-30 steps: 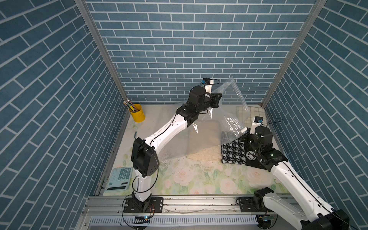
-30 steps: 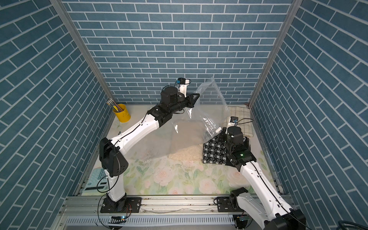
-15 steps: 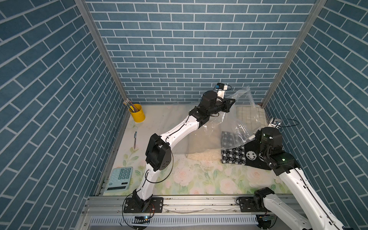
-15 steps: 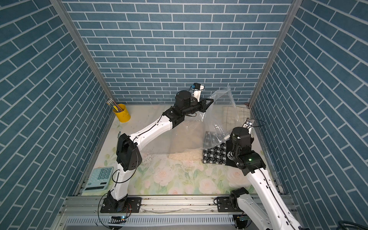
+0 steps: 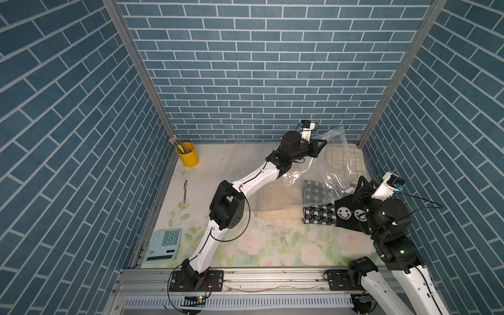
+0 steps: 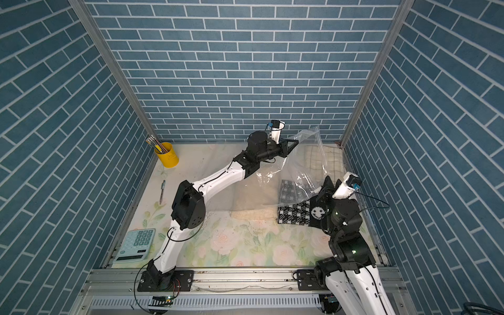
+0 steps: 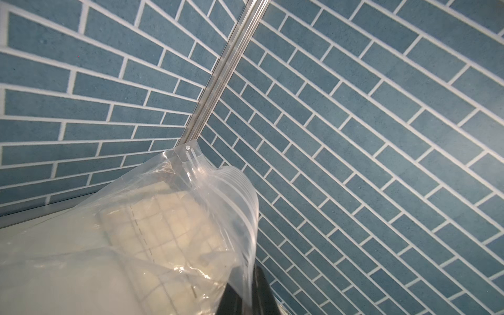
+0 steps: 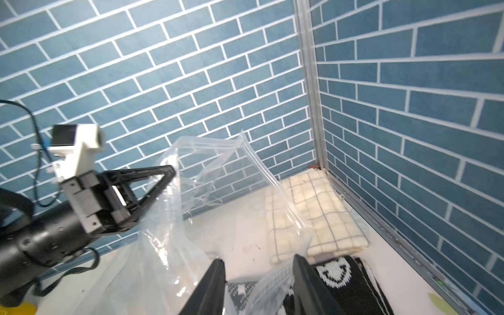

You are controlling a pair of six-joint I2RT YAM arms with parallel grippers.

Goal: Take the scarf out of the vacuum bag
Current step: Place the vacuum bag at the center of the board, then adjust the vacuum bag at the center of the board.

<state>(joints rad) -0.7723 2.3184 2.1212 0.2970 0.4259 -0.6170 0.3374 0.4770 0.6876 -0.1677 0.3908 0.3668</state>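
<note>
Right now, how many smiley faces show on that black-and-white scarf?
2 smileys, side by side at the black end of the scarf: one beside the houndstooth part, the other against the right arm. More may hide beneath it.

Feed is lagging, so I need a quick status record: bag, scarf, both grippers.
bag: clear, back right, top edge held up
scarf: black-and-white, lying flat at the right; far end seen through bag plastic
left gripper: shut on bag's top edge, raised
right gripper: open, a fold of bag between the jaws, by scarf's smiley end
checked cloth: back right corner, behind bag
</note>
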